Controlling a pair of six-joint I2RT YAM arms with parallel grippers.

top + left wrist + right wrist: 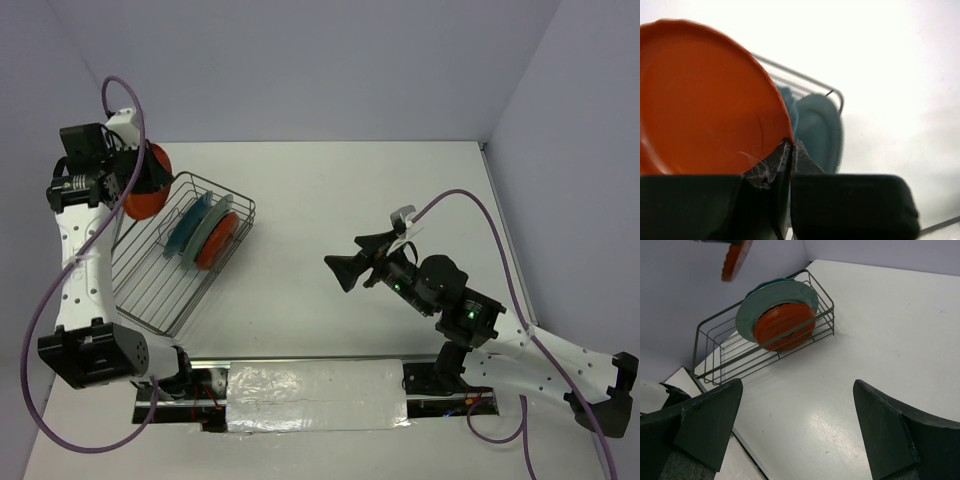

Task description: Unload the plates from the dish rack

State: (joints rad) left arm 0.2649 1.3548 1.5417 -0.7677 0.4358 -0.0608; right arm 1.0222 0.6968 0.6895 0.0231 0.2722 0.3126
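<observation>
Red-orange plate (705, 100), clamped at rim by left gripper (791, 146), is best lifted clear of dish rack (150, 290) before being swung aside; right gripper (797, 390) held open.

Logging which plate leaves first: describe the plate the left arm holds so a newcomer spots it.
Find the wire dish rack at the left of the overhead view. Near its far-left corner, the left gripper pinches a red-orange plate by its rim. Unlike the other red-orange plate, standing in the rack beside teal plates, this one is held aloft.
</observation>
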